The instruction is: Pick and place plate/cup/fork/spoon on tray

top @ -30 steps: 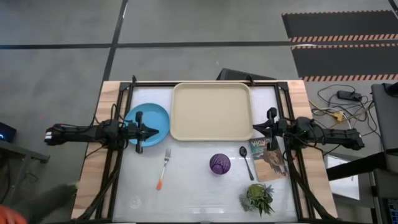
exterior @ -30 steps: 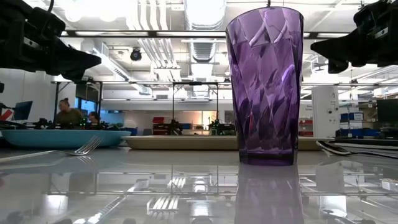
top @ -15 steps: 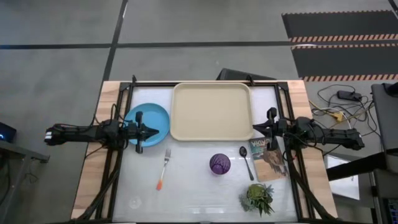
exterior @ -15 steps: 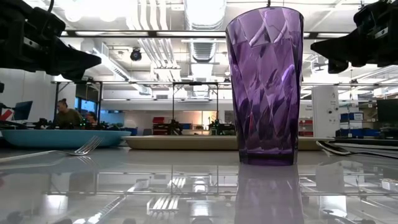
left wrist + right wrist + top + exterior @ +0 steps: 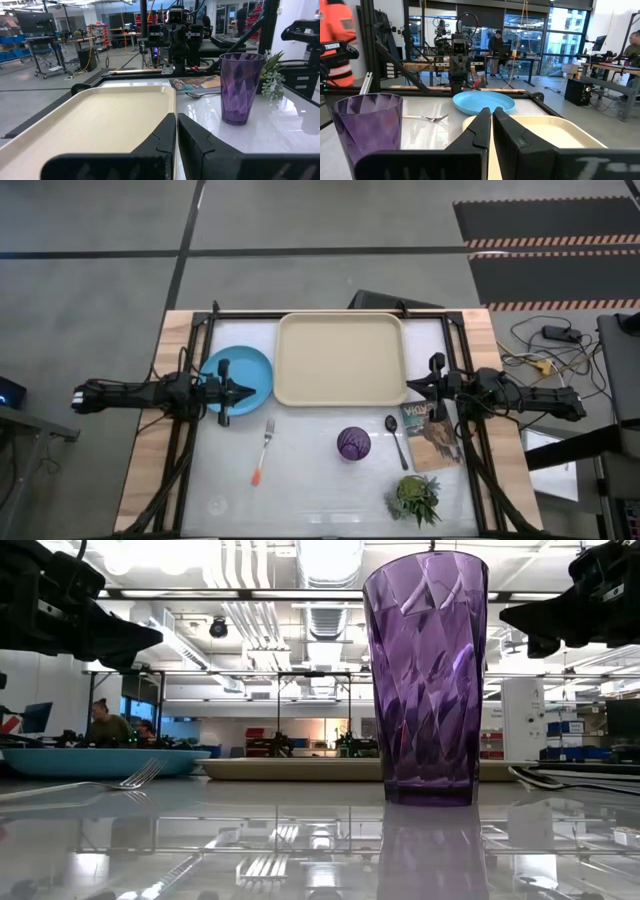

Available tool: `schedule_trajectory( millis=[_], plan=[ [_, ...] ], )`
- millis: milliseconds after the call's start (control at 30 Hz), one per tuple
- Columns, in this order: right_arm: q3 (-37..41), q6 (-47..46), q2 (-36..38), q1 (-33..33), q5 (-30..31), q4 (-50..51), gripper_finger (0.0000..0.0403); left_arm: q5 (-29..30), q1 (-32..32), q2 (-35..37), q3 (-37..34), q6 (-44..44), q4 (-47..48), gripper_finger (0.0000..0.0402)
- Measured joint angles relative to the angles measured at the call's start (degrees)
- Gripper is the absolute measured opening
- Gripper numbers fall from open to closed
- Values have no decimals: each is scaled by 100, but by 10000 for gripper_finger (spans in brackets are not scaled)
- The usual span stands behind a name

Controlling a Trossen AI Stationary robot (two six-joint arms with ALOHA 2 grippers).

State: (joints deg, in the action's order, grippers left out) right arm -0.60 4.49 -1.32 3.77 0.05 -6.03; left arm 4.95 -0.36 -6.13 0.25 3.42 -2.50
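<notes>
The cream tray [image 5: 340,358] lies at the table's far middle. The light-blue plate [image 5: 240,372] lies left of it. The fork [image 5: 263,451] with its orange handle end lies nearer, the purple cup [image 5: 353,444] stands upright right of it, and the dark spoon [image 5: 396,440] lies right of the cup. My left gripper [image 5: 252,389] is shut and empty, above the plate's right part. My right gripper [image 5: 410,387] is shut and empty, by the tray's right near corner.
A picture-covered book [image 5: 430,436] lies right of the spoon. A small green potted plant [image 5: 416,498] stands at the near right. A person in orange [image 5: 337,30] and others show in the room beyond the table.
</notes>
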Motion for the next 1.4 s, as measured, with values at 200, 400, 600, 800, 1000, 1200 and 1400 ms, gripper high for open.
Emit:
schedule_trajectory(
  millis=[200,400,600,800,1000,1200,1400],
  plan=[
    [1,0,0,0,0,-1,9,1,2,-1,0,0,0,0],
    [1,0,2,0,0,-24,9,50,2,-1,0,0,-4,0],
    [1,-4,1,0,0,-27,9,62,0,-4,0,-111,-690,0],
    [0,-808,2,0,0,-113,9,140,-2,0,-2,-1566,-2699,0],
    [0,-1244,2,0,-1,-158,9,138,-2,0,-2,-1657,-3455,0],
    [0,-1199,13,0,-4,-332,9,138,-2,-2,-2,-1666,-3554,0],
    [0,-1195,11,0,-2,-368,9,353,-2,-196,196,-2741,-3453,0]
  ],
)
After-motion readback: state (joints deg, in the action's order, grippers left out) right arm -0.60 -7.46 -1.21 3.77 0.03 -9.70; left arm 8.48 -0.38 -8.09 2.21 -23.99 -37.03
